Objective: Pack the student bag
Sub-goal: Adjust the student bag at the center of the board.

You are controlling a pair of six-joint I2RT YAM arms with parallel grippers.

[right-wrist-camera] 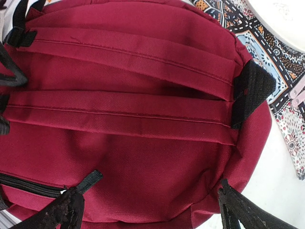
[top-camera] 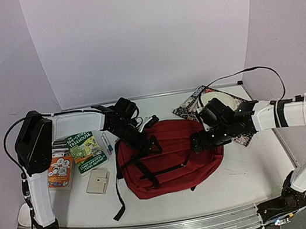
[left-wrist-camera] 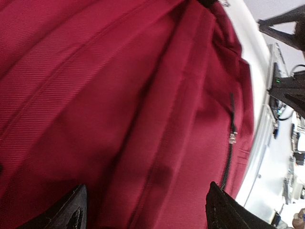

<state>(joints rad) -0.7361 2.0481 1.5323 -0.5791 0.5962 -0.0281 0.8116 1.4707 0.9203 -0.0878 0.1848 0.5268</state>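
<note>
Opening the student bag (top-camera: 170, 159): left gripper (left-wrist-camera: 147, 206) and right gripper (right-wrist-camera: 152, 210) hang spread, empty, above it.
Next likely calls for pinching the zipper pull (left-wrist-camera: 233, 131).

White table (top-camera: 241, 179), metal rail (top-camera: 179, 228) along the near edge. Student bag (top-camera: 173, 161) lies flat mid-table, strap side up. One black strap (top-camera: 120, 202) trails off it toward the near edge. Left of the bag is a green paperback (top-camera: 86, 151), cover up. An orange book (top-camera: 61, 171) sits against the paperback's left side, toward the left edge; can't tell if they overlap. Pens (top-camera: 107, 141) lie between the paperback and the bag. A small beige pouch (top-camera: 98, 182) sits on the near side of the paperback, close to the bag. At the far right corner is a flat patterned item (top-camera: 187, 107) with a white round object (top-camera: 224, 99) on it. The bag's right end sits right against the patterned item.
</note>
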